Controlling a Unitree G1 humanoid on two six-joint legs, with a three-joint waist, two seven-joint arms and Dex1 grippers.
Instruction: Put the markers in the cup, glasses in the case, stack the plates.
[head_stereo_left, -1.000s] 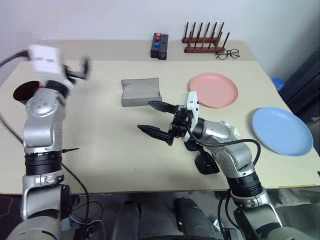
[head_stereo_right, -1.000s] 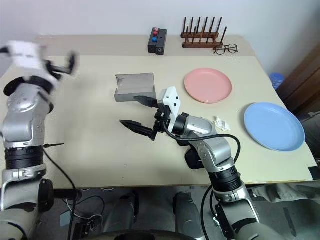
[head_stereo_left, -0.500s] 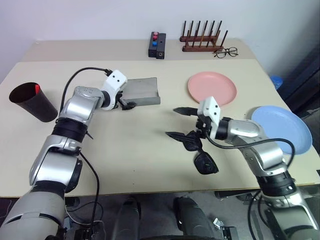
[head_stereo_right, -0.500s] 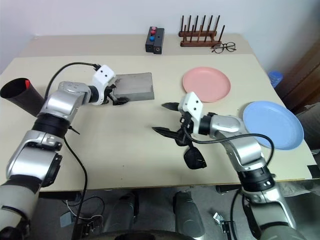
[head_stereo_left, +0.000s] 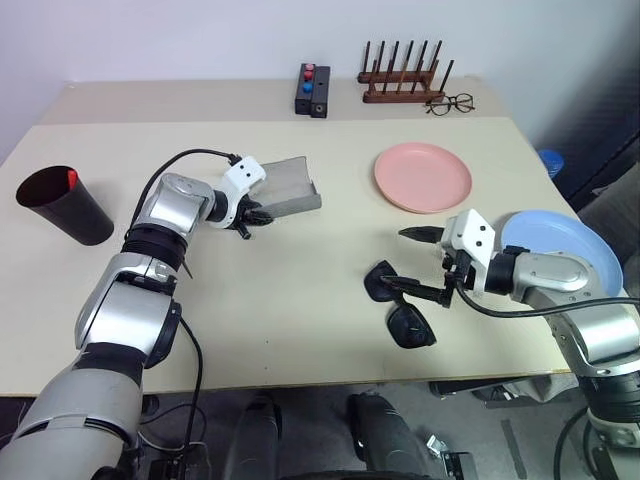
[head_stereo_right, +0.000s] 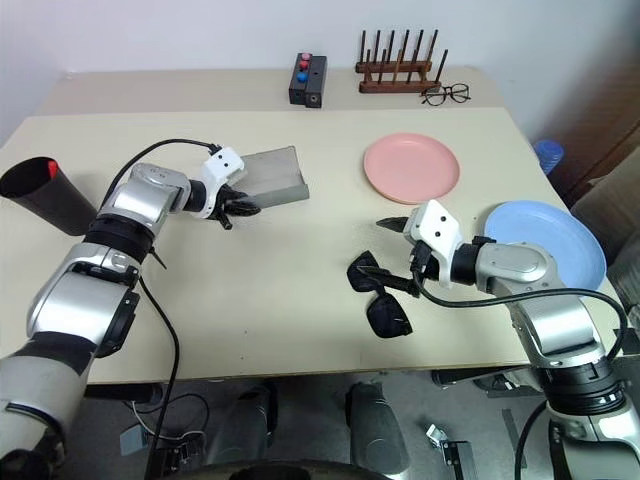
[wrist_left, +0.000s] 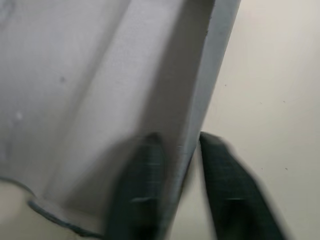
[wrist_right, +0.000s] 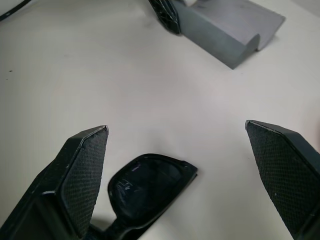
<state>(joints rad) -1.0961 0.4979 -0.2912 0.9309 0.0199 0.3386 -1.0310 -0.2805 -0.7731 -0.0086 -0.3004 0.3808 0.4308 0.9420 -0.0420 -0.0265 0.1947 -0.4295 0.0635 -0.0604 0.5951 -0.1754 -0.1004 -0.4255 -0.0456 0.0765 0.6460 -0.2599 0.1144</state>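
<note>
Case (head_stereo_left: 285, 186), centre-left: left gripper (head_stereo_left: 252, 216) pinches its wall. Right gripper (head_stereo_left: 425, 264) spread over glasses (head_stereo_left: 398, 305); risk: case tipping.

Beige table (head_stereo_left: 300, 330): a plain top, set against a pale wall.
Small black box (head_stereo_left: 319, 90): placed at the far edge, two red buttons and a blue one carried on top.
Wooden rack (head_stereo_left: 404, 82): dark upright pegs on a brown base, stood just right of the box.
Wire-rimmed spectacles (head_stereo_left: 451, 104): laid just beside the rack's right end.
</note>
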